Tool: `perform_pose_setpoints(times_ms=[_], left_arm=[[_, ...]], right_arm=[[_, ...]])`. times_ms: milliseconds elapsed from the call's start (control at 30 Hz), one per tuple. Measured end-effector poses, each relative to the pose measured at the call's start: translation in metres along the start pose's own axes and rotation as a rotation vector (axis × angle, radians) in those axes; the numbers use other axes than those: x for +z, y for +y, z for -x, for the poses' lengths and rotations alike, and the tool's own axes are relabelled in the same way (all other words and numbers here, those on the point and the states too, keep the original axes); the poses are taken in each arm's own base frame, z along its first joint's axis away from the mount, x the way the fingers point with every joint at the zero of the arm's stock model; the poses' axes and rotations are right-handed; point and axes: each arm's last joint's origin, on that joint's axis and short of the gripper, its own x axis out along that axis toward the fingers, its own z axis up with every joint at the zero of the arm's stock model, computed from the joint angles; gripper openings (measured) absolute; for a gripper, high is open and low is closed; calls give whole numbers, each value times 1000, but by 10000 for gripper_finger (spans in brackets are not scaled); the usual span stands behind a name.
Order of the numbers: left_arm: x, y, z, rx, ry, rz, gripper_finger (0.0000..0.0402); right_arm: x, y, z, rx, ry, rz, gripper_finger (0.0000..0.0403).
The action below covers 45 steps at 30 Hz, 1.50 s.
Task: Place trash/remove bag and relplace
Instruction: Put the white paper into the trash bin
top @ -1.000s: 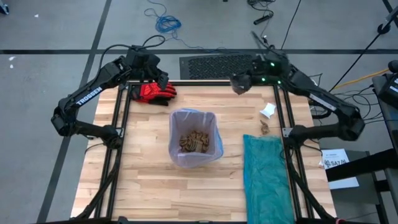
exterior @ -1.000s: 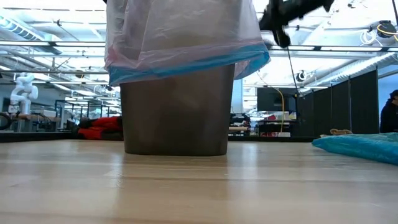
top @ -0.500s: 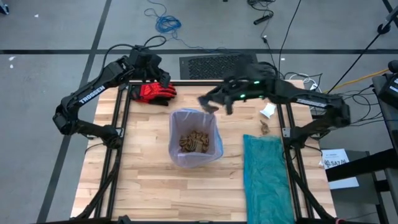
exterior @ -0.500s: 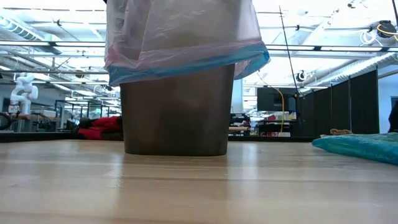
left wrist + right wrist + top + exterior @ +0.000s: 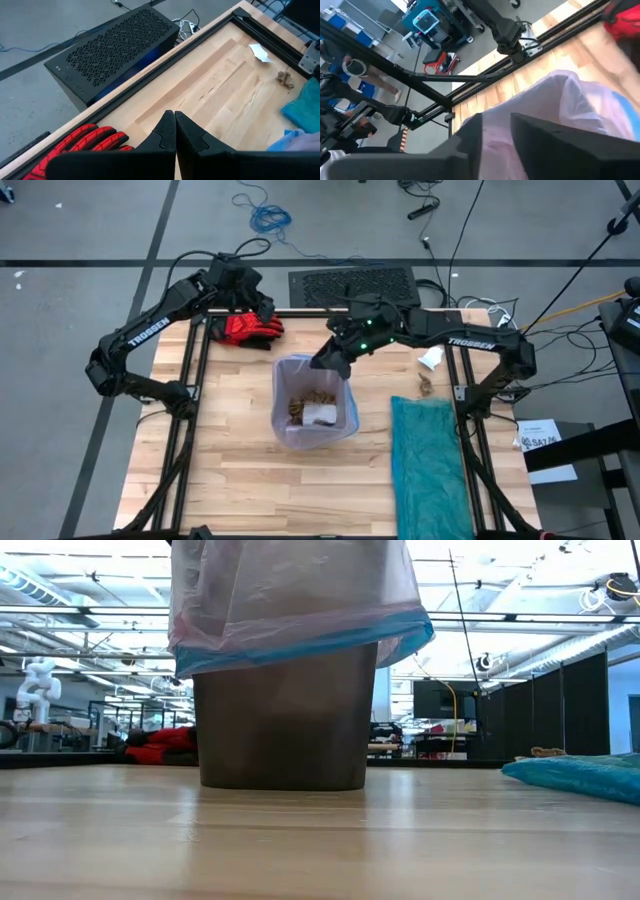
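- Two grippers in play: right gripper (image 5: 322, 362) hangs over the far right corner of the bin (image 5: 313, 402), fingers (image 5: 545, 145) parted with nothing between them, likely so a scrap can fall clear.
- Directly below that gripper, inside the bag (image 5: 340, 375): white scrap (image 5: 320, 415) lying on the tan lumps (image 5: 305, 402).
- Lined to stand upright, mouth up, long axis vertical; liner rim folded down outside the bin wall, presumably to stay put.
- Well to the right of that gripper, on the table (image 5: 240, 470): another white scrap (image 5: 431, 358) and a brown lump (image 5: 426, 387).
- Left gripper (image 5: 262, 313) closed on nothing, parked over the red glove (image 5: 246, 329).
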Motion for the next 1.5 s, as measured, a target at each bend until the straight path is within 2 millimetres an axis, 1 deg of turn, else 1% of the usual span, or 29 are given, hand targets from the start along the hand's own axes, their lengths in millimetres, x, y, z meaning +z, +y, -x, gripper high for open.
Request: perform_pose_setpoints(times_ms=[67,133,167,233,333,467,533,667,733,833,967,1067,1200,1367,1500], left_arm=[[0,0,0,0,0,0,1],[0,0,0,0,0,-9,1],[0,0,0,0,0,-17,1],[0,0,0,0,1,-17,1],[0,0,0,0,0,-17,1],[0,0,0,0,-1,-17,1],[0,0,0,0,-2,-18,1],[0,0,0,0,-2,-18,1],[0,0,0,0,-2,-17,1],[0,0,0,0,-2,-16,1],[0,0,0,-1,-1,-17,1],[0,0,0,0,-1,-16,1],[0,0,0,0,-2,-17,1],[0,0,0,1,-2,-16,1],[0,0,0,1,-2,-16,1]], right_arm=[[7,4,11,-8,-18,21,129],[13,9,30,-60,-16,50,157],[15,11,40,-110,-14,59,169],[14,9,60,-273,24,60,188],[4,-5,84,-585,154,15,201],[-16,-36,106,-896,383,-116,203],[-23,-54,106,-982,421,-152,203],[-45,-91,105,-1067,526,-242,203],[-62,-112,103,-1123,638,-282,203],[-90,-141,95,-1190,771,-295,203],[-125,-170,86,-1212,845,-321,203],[-146,-185,81,-1219,867,-333,203],[-167,-200,75,-1218,859,-332,203],[-186,-218,71,-1208,811,-313,203],[-193,-230,74,-1292,770,-278,203]])
